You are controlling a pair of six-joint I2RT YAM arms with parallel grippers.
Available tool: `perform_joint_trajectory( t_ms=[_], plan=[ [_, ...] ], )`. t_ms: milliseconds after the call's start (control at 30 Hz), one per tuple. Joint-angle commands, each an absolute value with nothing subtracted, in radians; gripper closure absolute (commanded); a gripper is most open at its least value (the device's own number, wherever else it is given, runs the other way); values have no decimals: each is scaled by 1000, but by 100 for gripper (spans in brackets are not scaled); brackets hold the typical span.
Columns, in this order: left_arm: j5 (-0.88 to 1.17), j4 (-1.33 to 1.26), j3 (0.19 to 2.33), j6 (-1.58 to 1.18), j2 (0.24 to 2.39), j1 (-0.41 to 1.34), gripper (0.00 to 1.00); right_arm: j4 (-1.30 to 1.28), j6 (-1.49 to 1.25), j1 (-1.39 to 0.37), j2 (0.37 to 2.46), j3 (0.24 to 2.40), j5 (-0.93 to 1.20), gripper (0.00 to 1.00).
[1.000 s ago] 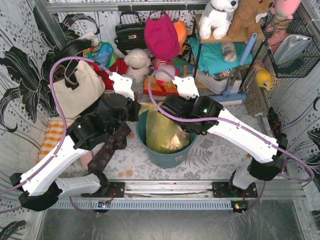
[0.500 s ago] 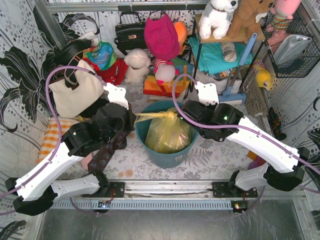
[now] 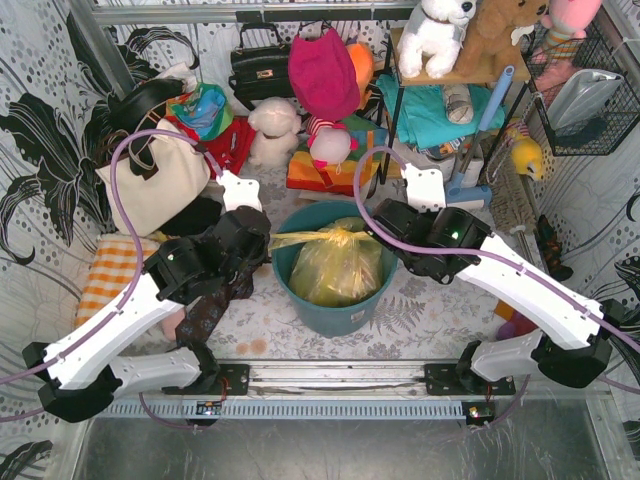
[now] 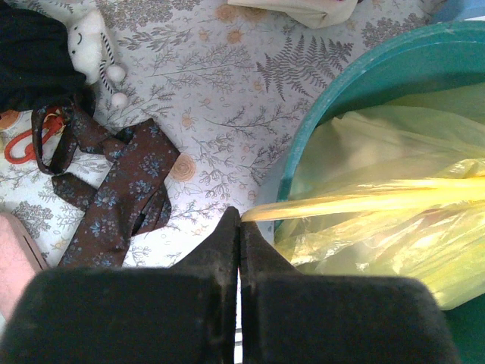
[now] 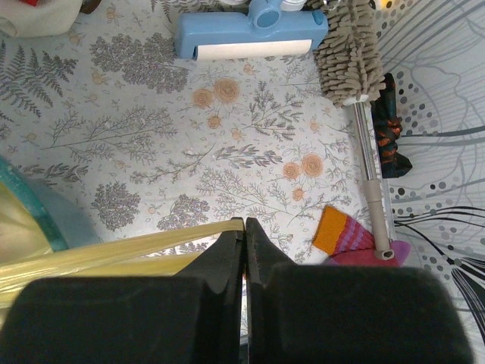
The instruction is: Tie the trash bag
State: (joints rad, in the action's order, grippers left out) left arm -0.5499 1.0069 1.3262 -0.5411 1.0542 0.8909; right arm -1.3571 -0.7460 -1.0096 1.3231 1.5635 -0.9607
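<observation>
Bag (image 3: 338, 265) sits in the bin (image 3: 335, 318), you see. Your left gripper (image 4: 239, 220) is pinched shut on a twisted strand of it just outside the bin's left rim; your right gripper (image 5: 244, 227) clamps another strand beyond the right rim, both strands taut.

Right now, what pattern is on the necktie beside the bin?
The necktie is dark brown with small blue flowers, clearest in the left wrist view.
</observation>
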Motion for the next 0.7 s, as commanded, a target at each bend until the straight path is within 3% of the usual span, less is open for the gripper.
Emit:
perform_joint_trajectory(
  t_ms=[0, 267, 500, 667],
  plan=[
    [-715, 1139, 1347, -558, 1031, 882, 100, -1463, -747, -966, 1274, 1542, -1037, 100],
    [-741, 1143, 1397, -543, 1035, 882, 100, -1463, -713, -936, 1268, 1585, -1070, 100],
    [-680, 1069, 1593, -456, 1022, 882, 100, -1463, -623, -935, 1296, 1838, -1113, 100],
    [-689, 1072, 1530, -471, 1006, 882, 100, -1461, -622, -935, 1274, 1799, -1126, 100]
  ],
)
